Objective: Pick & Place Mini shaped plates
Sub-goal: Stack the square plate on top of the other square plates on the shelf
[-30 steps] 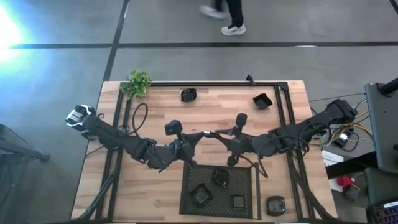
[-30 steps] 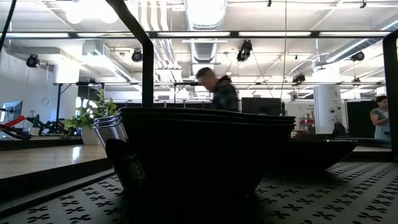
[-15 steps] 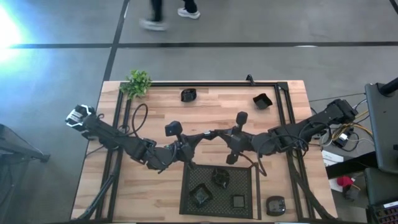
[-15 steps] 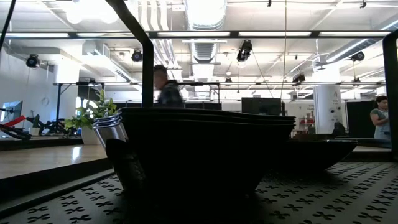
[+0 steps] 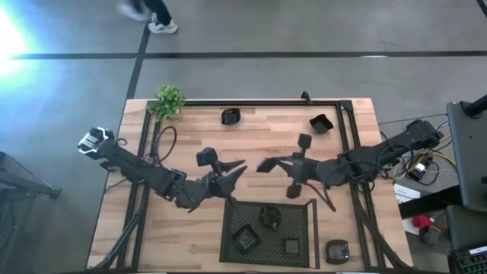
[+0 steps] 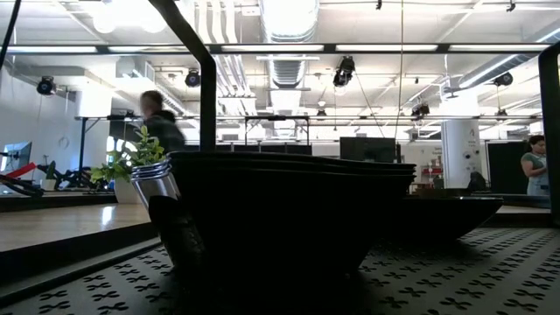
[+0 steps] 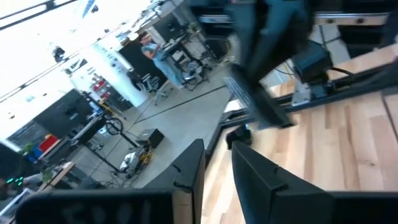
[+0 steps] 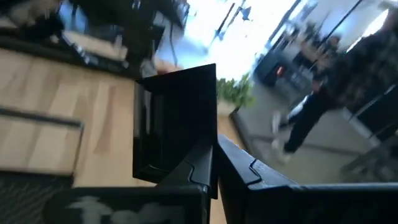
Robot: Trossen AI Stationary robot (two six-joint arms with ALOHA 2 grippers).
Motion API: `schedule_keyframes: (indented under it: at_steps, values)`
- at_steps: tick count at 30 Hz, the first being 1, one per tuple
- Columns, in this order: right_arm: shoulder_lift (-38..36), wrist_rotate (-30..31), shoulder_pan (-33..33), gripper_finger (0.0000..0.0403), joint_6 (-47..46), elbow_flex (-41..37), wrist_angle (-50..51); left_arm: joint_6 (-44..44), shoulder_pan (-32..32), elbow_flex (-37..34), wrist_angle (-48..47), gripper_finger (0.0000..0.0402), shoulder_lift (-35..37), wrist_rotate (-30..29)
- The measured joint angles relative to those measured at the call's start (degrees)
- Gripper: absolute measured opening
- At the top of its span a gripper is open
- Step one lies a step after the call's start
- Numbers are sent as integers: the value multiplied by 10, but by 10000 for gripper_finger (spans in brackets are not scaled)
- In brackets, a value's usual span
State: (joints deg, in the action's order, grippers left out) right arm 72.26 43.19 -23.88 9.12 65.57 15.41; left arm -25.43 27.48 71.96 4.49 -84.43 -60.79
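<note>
**A:** Wooden worktop [image 5: 190, 137] from above, and we start on the left: a small plant [image 5: 169, 100] in the far corner, the left arm reaching in towards the middle.

**B:** Its left pincer [image 5: 234, 169] is released, fingers spread, nothing between them. The left wrist view confirms the empty gap.

**A:** Just beside it, tip to tip but apart, the right pincer [image 5: 268, 164]. What's it got?

**B:** From above, a dark shape at the tip. The right wrist view settles it: a square plate [image 8: 177, 124] stands on edge between the fingers, so I'd call that pincer clenched on it. Gripping it by the rim makes sense, since these dishes are thin-walled.

**A:** And the destination?

**B:** I'd judge the mesh tray [image 5: 228, 228] at the near edge, right under both pincers. Three plates [image 5: 268, 217] already lie in it.

**A:** Leftovers?

**B:** Two dishes along the far edge [image 5: 230, 116], well apart, and one more [image 5: 337, 250] just right of the tray.

**A:** The low view?

**B:** It shows no arms, just a dark dish [image 6: 289, 210] looming on the mesh and a person [image 6: 162, 131] walking beyond.
</note>
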Motion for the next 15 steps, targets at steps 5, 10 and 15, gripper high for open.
schedule_keyframes:
  at_steps: [5, 10, 15]
  values:
    - [-17, -13, 0, 10, -141, 33, 175, 0, 14, 0, -2, 80, 14, -44]
    - [-13, -135, 0, 10, -241, 66, 274, -1, 21, 0, -4, 80, 19, -68]
    - [-2, -239, 0, 10, -301, 69, 293, -1, 22, 0, -5, 80, 19, -68]
